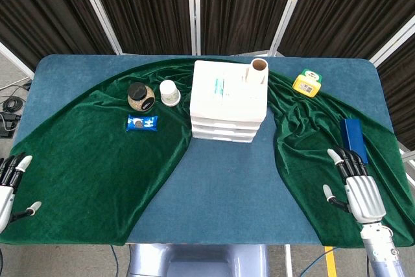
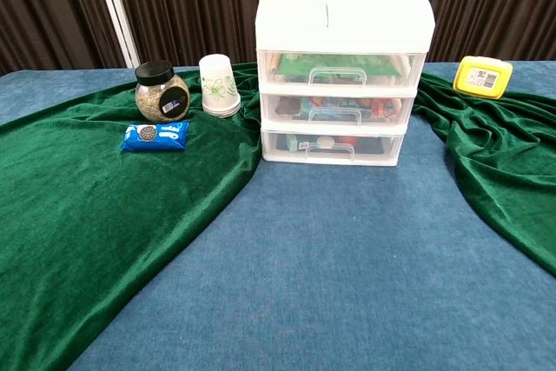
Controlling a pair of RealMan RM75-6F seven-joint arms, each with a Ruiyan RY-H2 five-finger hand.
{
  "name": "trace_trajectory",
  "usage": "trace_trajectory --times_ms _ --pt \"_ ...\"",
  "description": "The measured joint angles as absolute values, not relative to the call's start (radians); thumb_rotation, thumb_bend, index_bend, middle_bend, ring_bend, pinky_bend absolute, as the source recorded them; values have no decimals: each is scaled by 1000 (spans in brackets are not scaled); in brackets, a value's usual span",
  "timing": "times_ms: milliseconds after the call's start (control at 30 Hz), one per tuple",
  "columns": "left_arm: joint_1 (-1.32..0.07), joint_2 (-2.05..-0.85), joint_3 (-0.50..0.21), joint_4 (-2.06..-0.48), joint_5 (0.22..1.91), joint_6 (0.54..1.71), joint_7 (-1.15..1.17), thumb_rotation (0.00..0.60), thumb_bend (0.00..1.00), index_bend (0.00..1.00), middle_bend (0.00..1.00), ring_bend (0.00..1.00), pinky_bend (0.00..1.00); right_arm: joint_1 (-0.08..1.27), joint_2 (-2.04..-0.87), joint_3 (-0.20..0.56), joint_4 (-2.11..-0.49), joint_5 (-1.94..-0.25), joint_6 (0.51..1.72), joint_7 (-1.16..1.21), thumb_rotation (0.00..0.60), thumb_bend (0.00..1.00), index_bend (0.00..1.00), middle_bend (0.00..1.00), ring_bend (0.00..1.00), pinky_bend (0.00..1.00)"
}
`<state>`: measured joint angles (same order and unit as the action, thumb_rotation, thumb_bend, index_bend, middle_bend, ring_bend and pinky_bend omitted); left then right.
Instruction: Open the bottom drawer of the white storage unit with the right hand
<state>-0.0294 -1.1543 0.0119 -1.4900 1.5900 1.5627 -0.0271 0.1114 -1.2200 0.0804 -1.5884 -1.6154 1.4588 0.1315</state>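
the right hand (image 1: 355, 186) is hovering open and empty; the bottom drawer (image 2: 331, 146) is sitting well ahead and leftward, so hook its handle (image 2: 328, 149) squarely.

Bare blue counter (image 2: 347, 258) open below the bottom drawer (image 2: 330, 147) at frame centre; jar (image 2: 162, 93), cups (image 2: 219, 84), snack packet (image 2: 155, 136) crowd left
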Motion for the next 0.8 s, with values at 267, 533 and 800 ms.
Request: trace_trajectory --times_ms 267,533,800 --pt "-29 -1153 12 -1491 1594 1566 -30 600 123 0 0 0 0 120 -1211 71 -1600 -1615 1455 143 600 318 50 0 0 0" --pt "-27 -1149 9 -1492 1592 1572 -41 600 123 0 0 0 0 135 -1203 68 -1625 -1615 1442 191 600 318 71 1 0 0" --pt "-22 -1143 7 -1496 1596 1586 -52 600 124 0 0 0 0 215 -1185 59 -1745 -1611 1306 447 600 326 211 713 783 645"
